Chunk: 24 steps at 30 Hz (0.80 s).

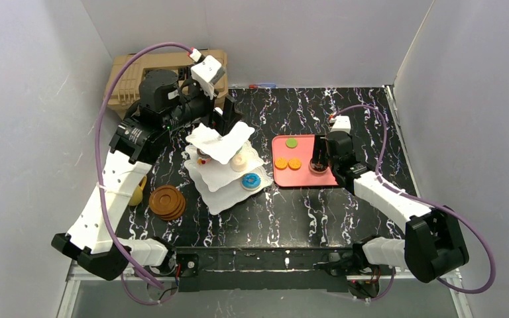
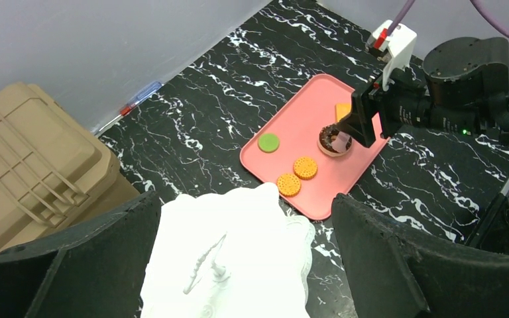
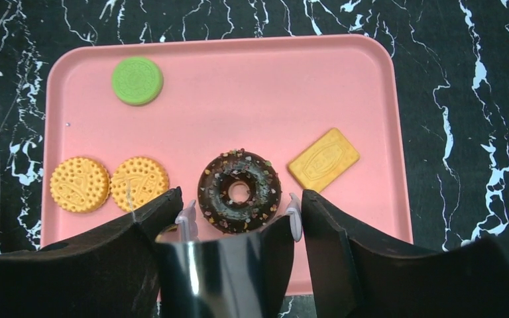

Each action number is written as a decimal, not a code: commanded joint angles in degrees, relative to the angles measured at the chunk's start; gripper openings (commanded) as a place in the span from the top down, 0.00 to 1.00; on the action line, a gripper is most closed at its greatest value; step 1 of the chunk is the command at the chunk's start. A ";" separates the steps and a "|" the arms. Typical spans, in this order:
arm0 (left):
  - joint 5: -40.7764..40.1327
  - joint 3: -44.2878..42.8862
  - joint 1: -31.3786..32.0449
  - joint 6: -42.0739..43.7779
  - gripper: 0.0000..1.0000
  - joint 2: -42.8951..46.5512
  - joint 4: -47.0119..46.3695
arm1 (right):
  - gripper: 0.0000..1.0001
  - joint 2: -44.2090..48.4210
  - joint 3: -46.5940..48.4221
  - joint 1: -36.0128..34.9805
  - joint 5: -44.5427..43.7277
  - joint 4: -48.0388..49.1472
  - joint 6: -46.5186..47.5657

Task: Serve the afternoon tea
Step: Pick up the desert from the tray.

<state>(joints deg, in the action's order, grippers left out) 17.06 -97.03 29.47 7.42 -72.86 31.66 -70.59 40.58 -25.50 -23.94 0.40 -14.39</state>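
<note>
Evenly centre the open right fingers [image 3: 294,222] around the sprinkled chocolate ring doughnut [image 3: 239,192] on the pink tray [image 3: 252,86] before closing; left fingers [image 2: 397,265] gape open.

Yellow cup [image 1: 136,194] mostly hidden behind my left arm [image 1: 106,192]. Left wrist view cuts the tiered stand [image 2: 228,265] at its bottom edge; I cannot make out lower tiers there.

Pink tray [image 3: 272,86], brown sprinkled doughnut [image 3: 213,193], green biscuit [image 3: 137,80], black white-veined table [image 3: 477,99]

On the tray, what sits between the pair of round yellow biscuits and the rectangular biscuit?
The chocolate doughnut with sprinkles; the right wrist view shows it clearly.
</note>
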 commanded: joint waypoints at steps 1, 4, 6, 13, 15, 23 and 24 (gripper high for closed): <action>0.87 -2.64 -1.39 -1.09 0.01 0.01 0.27 | 0.26 -0.67 -0.47 0.66 -1.69 5.11 -0.05; 1.08 -3.31 -2.14 -1.32 0.01 -0.13 0.07 | 0.23 -1.50 -0.80 1.08 -0.44 6.33 -0.52; 1.28 -3.68 -2.56 -1.47 0.01 -0.18 0.07 | 0.22 -2.01 -1.53 1.49 1.00 7.88 -0.99; 1.66 -4.30 -3.36 -1.79 0.01 -0.25 -0.31 | 0.20 -4.31 -1.94 3.04 3.61 9.79 -1.92; 1.66 -4.27 -3.50 -1.96 0.01 -0.18 -0.52 | 0.21 -4.66 -2.24 3.30 4.42 10.47 -2.04; 1.92 -3.82 -3.97 -1.83 0.01 0.19 -0.96 | 0.59 -4.64 -2.17 3.40 6.39 11.13 -0.88; 1.97 -3.73 -4.06 -1.80 0.01 0.24 -1.13 | 0.61 -4.31 -2.21 3.35 6.20 11.11 -0.75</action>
<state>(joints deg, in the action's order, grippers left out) 17.85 -99.39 25.96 5.93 -73.43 31.57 -75.79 38.46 -22.46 -18.52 8.78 -16.05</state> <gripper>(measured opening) 0.992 0.474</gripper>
